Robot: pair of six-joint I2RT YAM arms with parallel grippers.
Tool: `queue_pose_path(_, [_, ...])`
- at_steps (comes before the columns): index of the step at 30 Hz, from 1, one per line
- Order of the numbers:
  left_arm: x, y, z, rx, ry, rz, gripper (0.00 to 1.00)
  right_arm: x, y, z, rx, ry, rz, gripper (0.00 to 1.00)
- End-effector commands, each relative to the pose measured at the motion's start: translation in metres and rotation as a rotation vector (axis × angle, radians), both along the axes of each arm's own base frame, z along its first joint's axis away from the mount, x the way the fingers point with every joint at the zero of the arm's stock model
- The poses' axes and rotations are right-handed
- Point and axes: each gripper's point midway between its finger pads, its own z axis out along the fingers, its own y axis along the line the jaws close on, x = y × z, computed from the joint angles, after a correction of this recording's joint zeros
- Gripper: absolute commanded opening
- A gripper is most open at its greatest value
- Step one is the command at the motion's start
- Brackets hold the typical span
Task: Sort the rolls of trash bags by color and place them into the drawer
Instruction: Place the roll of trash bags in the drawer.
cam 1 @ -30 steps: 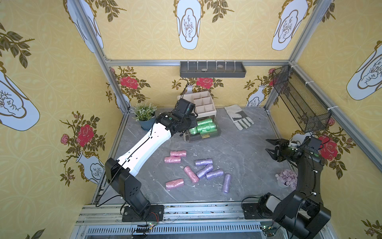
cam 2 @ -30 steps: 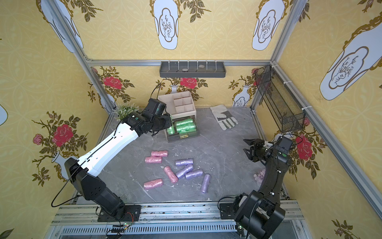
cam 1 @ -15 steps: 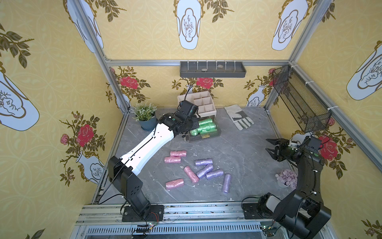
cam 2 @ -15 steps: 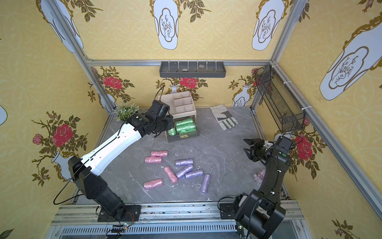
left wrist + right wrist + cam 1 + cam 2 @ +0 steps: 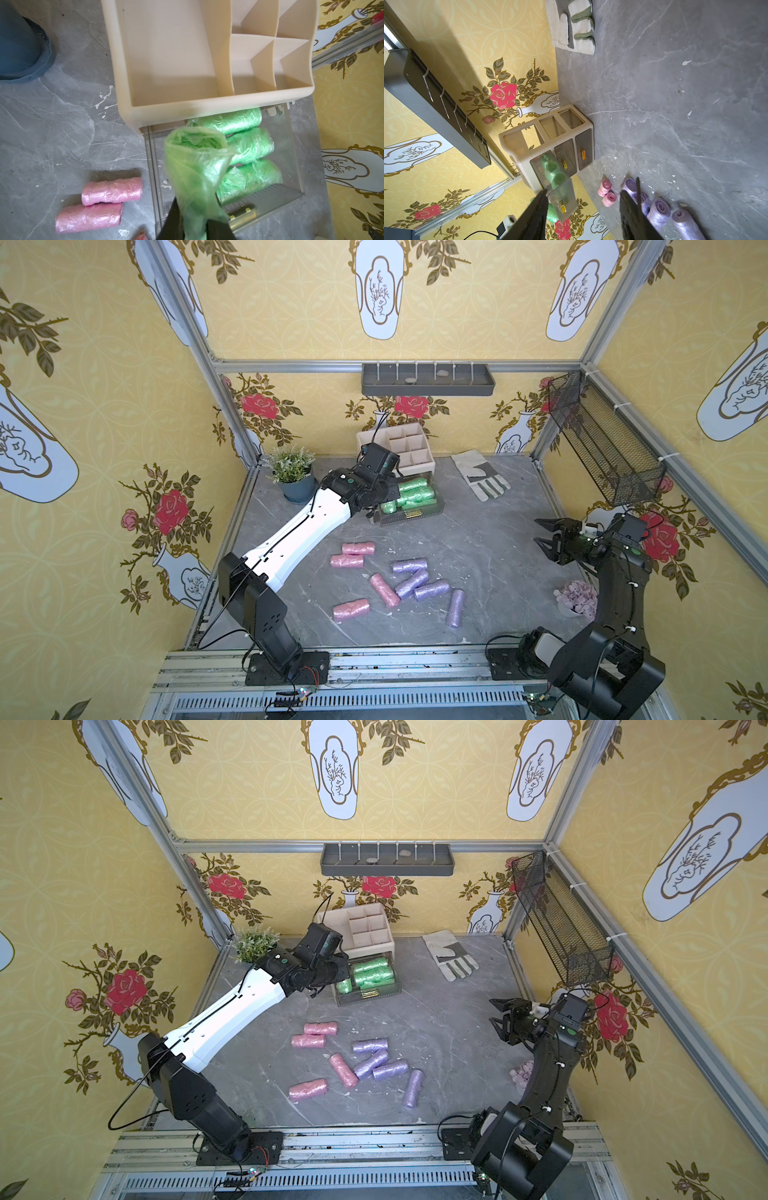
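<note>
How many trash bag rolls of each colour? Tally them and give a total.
Pink rolls: 4, on the tabletop
Lilac-purple rolls: 4, on the tabletop
Green rolls: 4, three in the open drawer, one held by the left gripper
Total: 12

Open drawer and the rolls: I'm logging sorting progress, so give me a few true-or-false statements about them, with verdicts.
1. The left gripper, fingers shut, holds a crinkly green plastic-film roll over the open smoky translucent drawer. True.
2. Four green rolls already lie inside that drawer. False: three green rolls lie there; the fourth is the held one.
3. Four pink rolls and four lilac rolls lie on the grey marbled tabletop. True.
4. The right gripper holds a lilac roll. False: it is open and empty, off to the side.
5. The beige chest's other two drawers are pulled out. False: both are shut.
</note>
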Motion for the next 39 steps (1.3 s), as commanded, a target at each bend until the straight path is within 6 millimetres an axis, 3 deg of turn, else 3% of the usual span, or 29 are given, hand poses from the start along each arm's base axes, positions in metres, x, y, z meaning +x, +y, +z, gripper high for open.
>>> queue_pose_path(1, [0.002, 0.002, -0.002, 0.028, -0.007, -0.002, 0.06, 0.002, -0.001, 0.004, -0.016, -0.018, 0.002, 0.56])
queue_pose_path(23, [0.003, -0.004, -0.013, 0.035, 0.021, -0.018, 0.33, 0.002, -0.001, 0.007, -0.016, -0.021, 0.005, 0.56])
queue_pose_path(34, [0.004, -0.004, -0.015, 0.043, 0.024, -0.022, 0.34, 0.002, -0.001, 0.007, -0.016, -0.020, 0.005, 0.56])
queue_pose_path(39, [0.004, -0.004, -0.007, 0.039, 0.008, -0.025, 0.35, 0.003, -0.002, 0.008, -0.018, -0.022, 0.003, 0.56])
